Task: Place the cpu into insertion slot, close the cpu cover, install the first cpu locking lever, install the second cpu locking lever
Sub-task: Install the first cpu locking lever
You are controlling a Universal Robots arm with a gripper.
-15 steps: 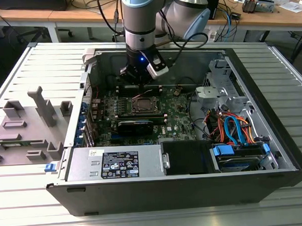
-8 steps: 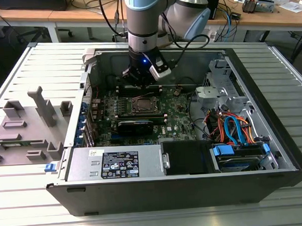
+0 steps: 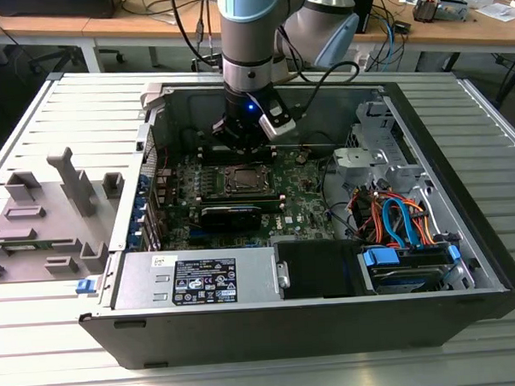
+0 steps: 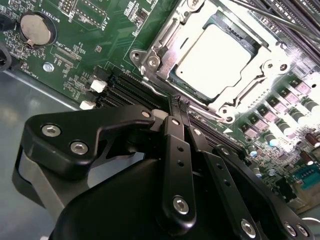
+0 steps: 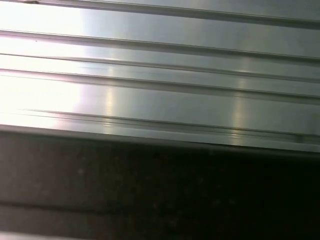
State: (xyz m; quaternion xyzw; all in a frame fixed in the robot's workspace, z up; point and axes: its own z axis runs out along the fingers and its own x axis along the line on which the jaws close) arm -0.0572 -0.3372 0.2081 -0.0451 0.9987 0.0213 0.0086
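Exterior view first, reading from its left: we see a grey plastic fixture block with upright posts (image 3: pixel 49 215) resting on the ribbed aluminium table (image 3: pixel 32 126), then the open black computer case (image 3: pixel 314 319) with a boxy silver power supply (image 3: pixel 197 277) along its near edge. Past that lies the green motherboard (image 3: pixel 296 195), and at its middle the small flat square cpu with its pale silver-grey metal top (image 3: pixel 242 178) sits level in the socket, its flat face turned up; being square, it shows no long axis. Our black gripper (image 3: pixel 238 142) hangs from the grey and pale-blue arm just behind the socket, low over the board. Toward the exterior view's right, orange and blue cables (image 3: pixel 395 217) curl beside a silver drive cage (image 3: pixel 383 136). In the second wrist view a round silver coin cell (image 4: pixel 35 27) sits on the green board, then the gripper (image 4: pixel 177 107) with its matte black linked fingers (image 4: pixel 176 150) drawn close together, tips nearly meeting and holding nothing, poised just beside the socket. Beyond them the cpu (image 4: pixel 217 52) shines smooth and bright, and the thin silvery square metal cpu cover (image 4: pixel 162 47) lies down around it, framing its top through the window.
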